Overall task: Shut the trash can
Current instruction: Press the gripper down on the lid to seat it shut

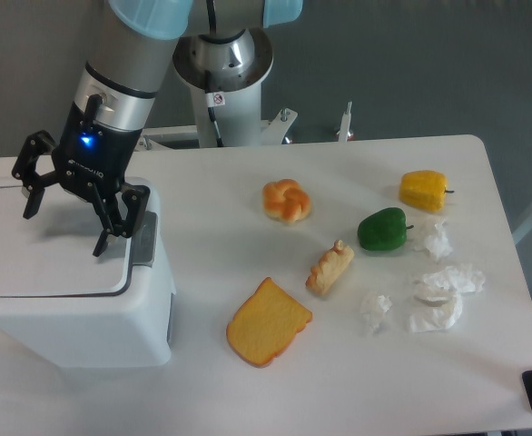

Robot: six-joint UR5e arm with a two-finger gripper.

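The trash can (75, 318) is a large boxy white bin at the left of the table. Its flat white lid (39, 263) lies down flat on top, with the grey latch tab (145, 238) at its right edge. My gripper (64, 229) hangs just above the back part of the lid, fingers spread wide and open, holding nothing. One fingertip (100, 249) points down close to the lid near the latch side.
On the white table (248, 173) lie a bread roll (286, 201), a slice of toast (268, 322), a pastry (330, 268), a green pepper (383, 230), a yellow pepper (424, 190) and crumpled white tissues (441, 295). The robot base (222, 82) stands behind.
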